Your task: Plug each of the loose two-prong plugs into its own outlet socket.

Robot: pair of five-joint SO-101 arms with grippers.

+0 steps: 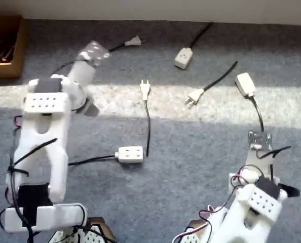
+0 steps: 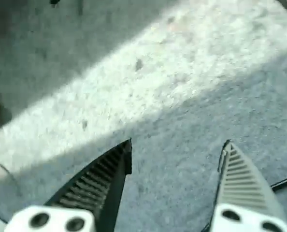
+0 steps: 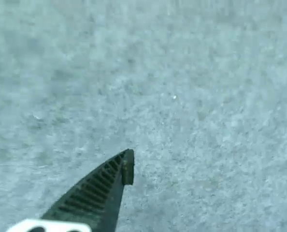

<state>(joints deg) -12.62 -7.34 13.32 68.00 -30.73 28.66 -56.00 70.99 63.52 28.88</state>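
Note:
Three white two-prong plugs lie on the grey carpet: one at the back, one in the sunlit strip, one to its right. The sockets are a white one at the back, another at the right, and a block in the middle. My left gripper hovers left of the back plug; it is open over bare carpet. My right gripper hangs below the right socket, above bare carpet. One dark finger shows over carpet with nothing against its tip.
A wooden box stands at the back left corner. Black cords trail from each plug and socket across the carpet. A pale wall edge runs along the back.

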